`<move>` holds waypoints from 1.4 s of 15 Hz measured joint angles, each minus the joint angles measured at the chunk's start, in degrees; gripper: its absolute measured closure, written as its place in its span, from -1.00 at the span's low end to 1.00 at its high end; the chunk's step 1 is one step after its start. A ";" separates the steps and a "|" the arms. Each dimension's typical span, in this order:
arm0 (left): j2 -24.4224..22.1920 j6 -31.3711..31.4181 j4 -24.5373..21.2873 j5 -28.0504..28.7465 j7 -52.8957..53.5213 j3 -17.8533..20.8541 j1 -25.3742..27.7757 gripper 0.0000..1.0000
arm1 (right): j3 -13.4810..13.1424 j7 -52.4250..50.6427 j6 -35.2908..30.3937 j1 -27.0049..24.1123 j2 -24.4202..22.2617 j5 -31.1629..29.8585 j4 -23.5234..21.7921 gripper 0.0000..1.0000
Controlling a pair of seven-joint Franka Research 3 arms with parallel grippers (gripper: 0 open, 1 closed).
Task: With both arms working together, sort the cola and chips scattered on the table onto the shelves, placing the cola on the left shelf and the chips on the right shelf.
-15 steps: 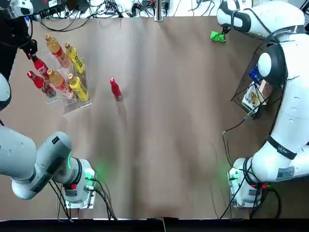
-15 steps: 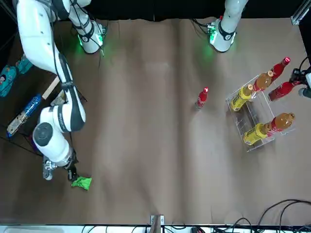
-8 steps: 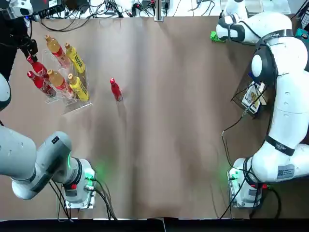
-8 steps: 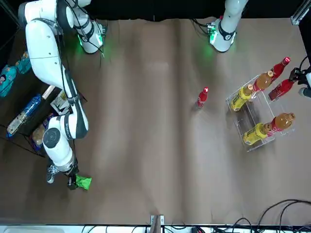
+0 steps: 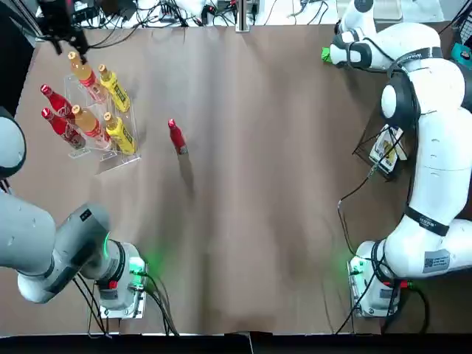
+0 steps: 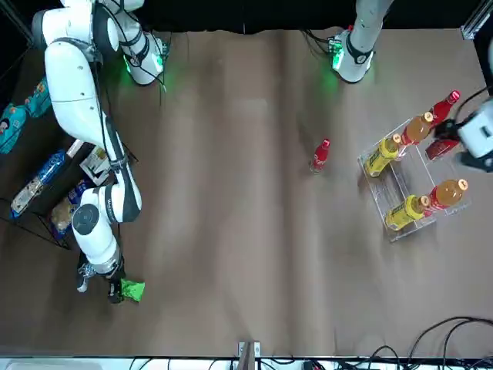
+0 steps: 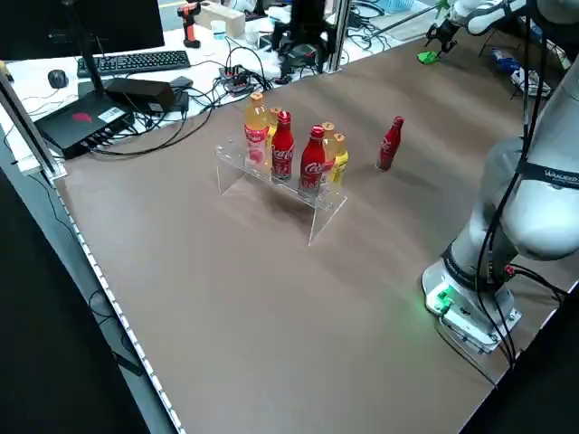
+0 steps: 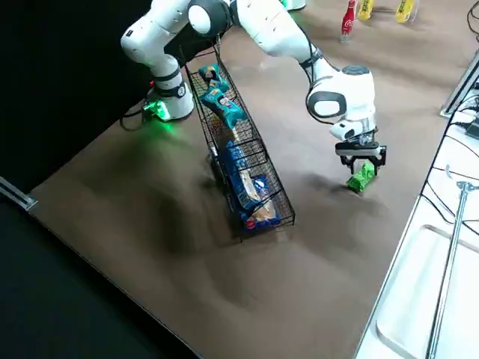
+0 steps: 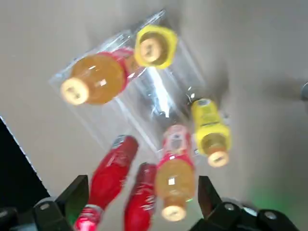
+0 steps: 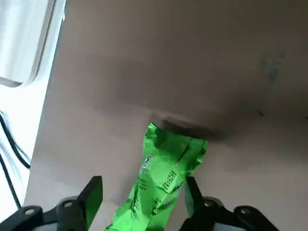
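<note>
Two cola bottles (image 5: pixel 57 101) lean in the left shelf (image 5: pixel 112 159), a clear acrylic rack. A third cola (image 5: pixel 177 137) stands alone on the table to its right. My left gripper (image 5: pixel 66 37) hangs open above the rack's far end, and in the left wrist view (image 9: pixel 142 192) the cola (image 9: pixel 108 177) lies well below it. A green chips bag (image 8: pixel 361 179) lies at the far right corner. My right gripper (image 8: pixel 361 160) is open just over it, a finger on either side of the bag (image 10: pixel 166 177). Two teal chips bags (image 8: pixel 218 96) sit in the right shelf (image 8: pixel 266 196).
Orange bottles (image 5: pixel 82 70) and yellow bottles (image 5: pixel 116 90) share the rack. Larger blue and white packets (image 8: pixel 245 179) fill the near end of the wire basket. Cables and a keyboard (image 7: pixel 131 61) lie past the far edge. The arm bases (image 5: pixel 118 284) stand at the near edge.
My left gripper has left the cola in the rack and pulled up and away toward the far edge. My right gripper has come down over the green bag.
</note>
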 joint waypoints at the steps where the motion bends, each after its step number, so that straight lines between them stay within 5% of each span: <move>1: 0.12 -0.21 -0.06 -0.08 -3.59 -0.97 -1.82 -1.00 | -0.02 0.00 0.52 0.00 0.21 0.00 0.00 -0.52; 7: 7.10 -0.66 -1.04 -4.52 -25.19 -1.81 -17.76 -1.00 | -0.23 0.00 3.47 0.21 1.65 0.00 -0.03 -0.37; 10: 11.98 -1.73 -1.77 -4.93 -29.22 -1.84 -24.54 -1.00 | -0.33 0.08 3.67 0.31 1.66 0.00 -0.03 0.25; 11: 14.06 -4.26 -2.17 -7.87 -29.98 -1.86 -26.94 -1.00 | -0.39 0.15 3.70 0.31 1.66 0.00 0.04 0.60; 13: 15.83 -7.44 -2.58 -10.84 -30.23 -1.85 -27.95 -0.99 | -0.41 0.18 3.71 0.31 1.55 0.00 0.14 0.82; 17: 19.43 -8.81 -4.24 -11.62 -30.31 -1.84 -28.98 -0.98 | -0.54 0.27 1.11 0.31 0.22 -0.01 0.45 0.83; 21: 24.89 -8.26 -4.06 -11.37 -31.05 -1.66 -29.21 -0.98 | -0.75 -6.20 -15.62 0.33 -6.71 -0.45 2.11 0.83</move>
